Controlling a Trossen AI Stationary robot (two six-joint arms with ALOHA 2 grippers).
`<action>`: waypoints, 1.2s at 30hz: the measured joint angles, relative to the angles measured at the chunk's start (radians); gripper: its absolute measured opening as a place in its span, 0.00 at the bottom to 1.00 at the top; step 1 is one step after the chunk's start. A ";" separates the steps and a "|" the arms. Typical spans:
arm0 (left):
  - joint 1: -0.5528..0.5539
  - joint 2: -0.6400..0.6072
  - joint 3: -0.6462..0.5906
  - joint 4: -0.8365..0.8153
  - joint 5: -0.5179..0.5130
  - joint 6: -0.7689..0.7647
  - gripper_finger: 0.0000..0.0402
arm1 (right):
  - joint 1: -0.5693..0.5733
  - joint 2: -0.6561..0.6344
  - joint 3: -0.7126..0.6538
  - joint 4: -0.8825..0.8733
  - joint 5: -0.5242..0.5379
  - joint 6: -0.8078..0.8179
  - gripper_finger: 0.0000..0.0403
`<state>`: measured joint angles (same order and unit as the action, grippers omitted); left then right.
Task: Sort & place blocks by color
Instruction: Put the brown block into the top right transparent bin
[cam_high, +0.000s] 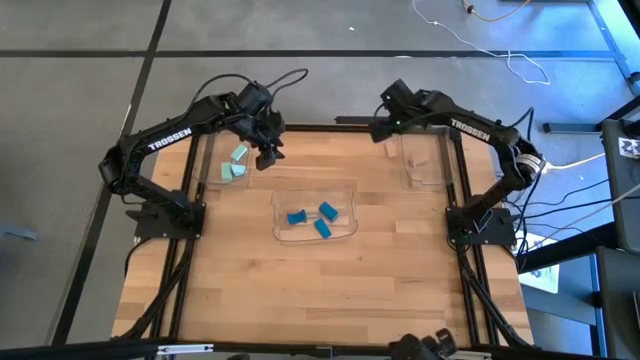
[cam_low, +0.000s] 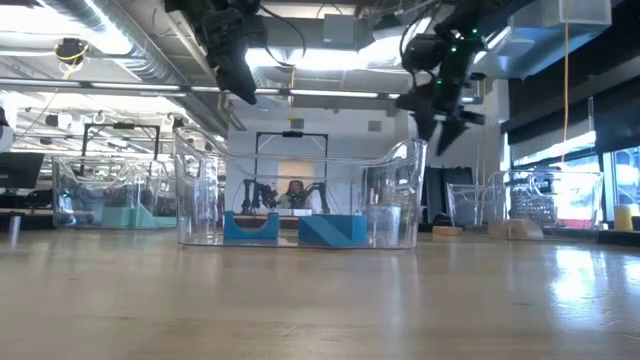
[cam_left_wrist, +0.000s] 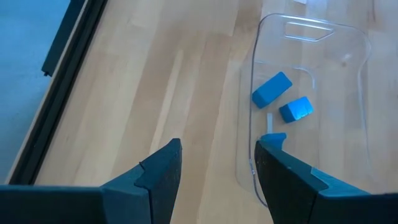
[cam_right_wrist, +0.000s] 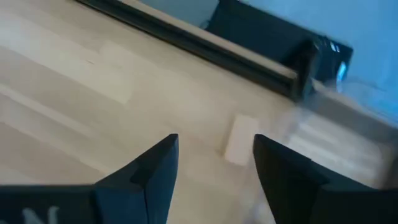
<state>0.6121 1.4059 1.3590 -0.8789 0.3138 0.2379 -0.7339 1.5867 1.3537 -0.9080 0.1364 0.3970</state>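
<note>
Right gripper (cam_right_wrist: 214, 158), spread open and empty, is held over a loose tan block (cam_right_wrist: 239, 140) at upper right beside the right tray (cam_high: 428, 160); picking seems underway, so descent and closing are called for.

Left gripper (cam_left_wrist: 217, 168), also open, is poised near mint blocks (cam_high: 236, 165); blue blocks (cam_high: 312, 217) are centred.

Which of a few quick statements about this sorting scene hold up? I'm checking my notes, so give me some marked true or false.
1. Three blue blocks lie in the middle clear tray. True.
2. The mint blocks share a tray with the blue ones. False: they lie in the left tray, apart from the blue.
3. The left pincer holds a blue block. False: it is open and empty.
4. A tan block lies on the bare table, in front of the open right pincer. True.
5. Both arms hang near the table's front edge. False: both are over the far end, by the outer trays.
</note>
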 joint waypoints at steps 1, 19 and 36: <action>0.000 0.000 0.000 0.000 -0.008 0.000 0.48 | 0.007 0.007 0.000 0.026 0.000 -0.009 0.51; 0.001 0.000 0.000 0.001 -0.067 0.008 0.48 | -0.016 0.292 -0.002 0.120 0.050 0.041 0.47; 0.001 0.000 0.000 0.001 -0.067 0.008 0.48 | -0.023 0.391 -0.002 0.064 0.060 0.097 0.47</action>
<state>0.6132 1.4059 1.3590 -0.8783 0.2470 0.2462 -0.7565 1.9780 1.3519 -0.8438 0.1962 0.4945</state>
